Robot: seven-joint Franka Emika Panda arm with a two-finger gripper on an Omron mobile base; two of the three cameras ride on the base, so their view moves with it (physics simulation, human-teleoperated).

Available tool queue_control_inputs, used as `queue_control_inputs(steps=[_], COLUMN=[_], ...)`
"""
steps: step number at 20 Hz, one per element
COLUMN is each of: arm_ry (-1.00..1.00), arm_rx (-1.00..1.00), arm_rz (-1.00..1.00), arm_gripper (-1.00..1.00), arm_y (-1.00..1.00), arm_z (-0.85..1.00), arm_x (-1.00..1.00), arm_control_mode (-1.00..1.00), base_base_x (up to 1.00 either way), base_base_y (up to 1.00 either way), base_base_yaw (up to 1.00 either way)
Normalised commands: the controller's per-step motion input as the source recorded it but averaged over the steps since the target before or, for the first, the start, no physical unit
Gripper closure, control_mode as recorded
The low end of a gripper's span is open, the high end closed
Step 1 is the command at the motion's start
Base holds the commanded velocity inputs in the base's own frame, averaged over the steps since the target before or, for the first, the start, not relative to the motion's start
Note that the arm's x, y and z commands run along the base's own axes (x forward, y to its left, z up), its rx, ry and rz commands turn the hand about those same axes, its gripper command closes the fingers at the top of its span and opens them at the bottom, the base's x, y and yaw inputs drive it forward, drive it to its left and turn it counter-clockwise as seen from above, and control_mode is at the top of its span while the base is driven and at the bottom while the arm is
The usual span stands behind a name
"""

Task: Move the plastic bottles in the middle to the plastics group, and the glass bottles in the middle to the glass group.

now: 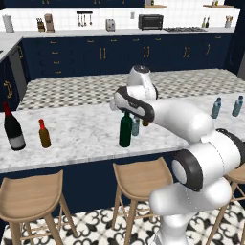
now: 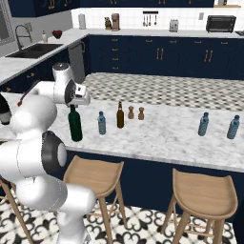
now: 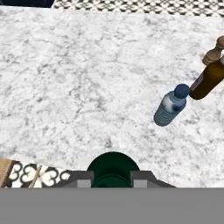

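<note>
The tall dark green bottle stands upright near the counter's front edge. My gripper is closed on its neck, and in the hand view the green bottle's top sits between the two fingertips. Just to its right stand the small blue-grey water bottle and the slim brown beer bottle. The glass group, a big wine bottle and a small amber bottle, is at the far left. The plastics group stands at the right.
Two small brown shakers stand behind the beer bottle. Wooden stools line the marble counter's front edge. Bare marble lies between the middle bottles and each group.
</note>
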Motion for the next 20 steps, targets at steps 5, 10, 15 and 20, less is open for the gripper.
queue_control_inputs(steps=[5,10,15,20], arm_ry=[-0.01,-0.01,0.0,-0.02], arm_rx=[0.0,0.0,0.0,0.01], arm_rz=[0.05,0.04,0.07,0.09], arm_gripper=[1.0,1.0,1.0,1.0], arm_y=[0.99,1.0,0.99,0.88], arm_z=[0.05,0.05,0.01,0.0], arm_x=[-0.17,0.03,0.16,0.18], arm_control_mode=[-1.0,-1.0,-1.0,-1.0], base_base_x=[0.0,0.0,0.0,0.0], base_base_y=[0.0,0.0,0.0,0.0], base_base_yaw=[0.0,0.0,0.0,0.0])
